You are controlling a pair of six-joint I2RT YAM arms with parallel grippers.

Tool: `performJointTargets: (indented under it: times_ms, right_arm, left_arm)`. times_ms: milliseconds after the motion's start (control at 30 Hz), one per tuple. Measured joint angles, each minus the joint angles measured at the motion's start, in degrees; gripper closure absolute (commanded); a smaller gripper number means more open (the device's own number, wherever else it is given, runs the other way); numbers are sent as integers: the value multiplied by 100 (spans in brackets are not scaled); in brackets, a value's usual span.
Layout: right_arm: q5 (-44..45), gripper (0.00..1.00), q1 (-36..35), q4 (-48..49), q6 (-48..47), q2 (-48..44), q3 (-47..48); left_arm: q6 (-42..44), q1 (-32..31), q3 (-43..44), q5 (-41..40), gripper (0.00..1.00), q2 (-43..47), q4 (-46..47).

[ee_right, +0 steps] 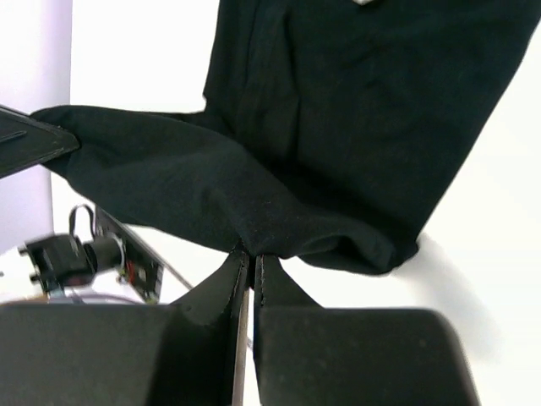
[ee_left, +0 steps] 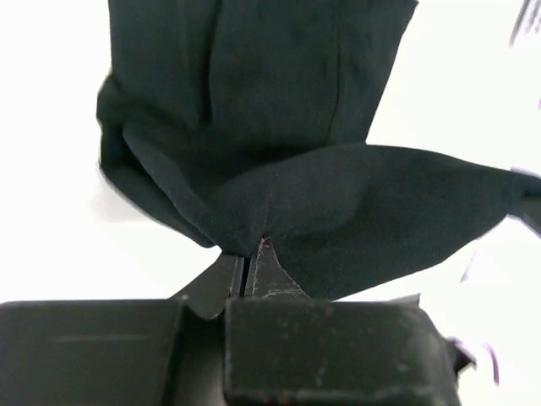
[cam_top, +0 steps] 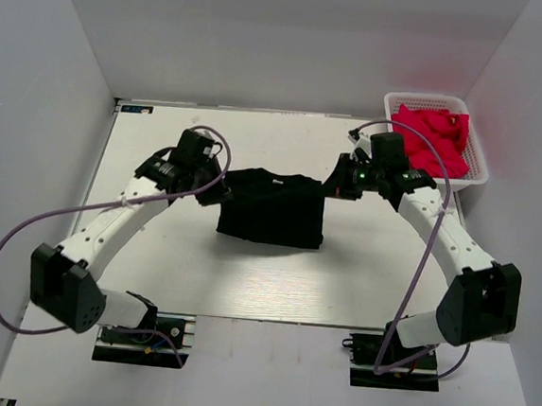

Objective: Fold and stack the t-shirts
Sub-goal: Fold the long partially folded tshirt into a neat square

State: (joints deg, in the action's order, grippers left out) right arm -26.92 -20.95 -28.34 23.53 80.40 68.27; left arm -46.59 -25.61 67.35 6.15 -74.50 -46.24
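A black t-shirt (cam_top: 272, 208) lies partly folded in the middle of the white table (cam_top: 245, 286), its near edge lifted. My left gripper (cam_top: 217, 187) is shut on the shirt's left near corner; in the left wrist view the cloth (ee_left: 338, 203) bunches at the closed fingertips (ee_left: 275, 275). My right gripper (cam_top: 332, 185) is shut on the right near corner; in the right wrist view the black cloth (ee_right: 279, 152) hangs from the closed tips (ee_right: 224, 283). No print shows on the shirt.
A white basket (cam_top: 478, 164) holding red cloth (cam_top: 435, 137) stands at the table's back right corner, close behind my right arm. White walls enclose the table on the left, the back and the right.
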Motion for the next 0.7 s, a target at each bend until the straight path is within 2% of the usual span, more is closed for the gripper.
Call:
performJointTargets:
  times_ms: [333, 533, 700]
  right_arm:
    - [-125, 100, 424, 527, 28, 1193, 686]
    - [-219, 100, 621, 728, 76, 2253, 1290]
    - [-109, 100, 726, 874, 177, 2739, 1641]
  left_arm:
    - [-17, 236, 1266, -981, 100, -1504, 291]
    - [125, 446, 1947, -1040, 100, -2544, 581]
    - [385, 551, 2629, -984, 100, -3528, 918]
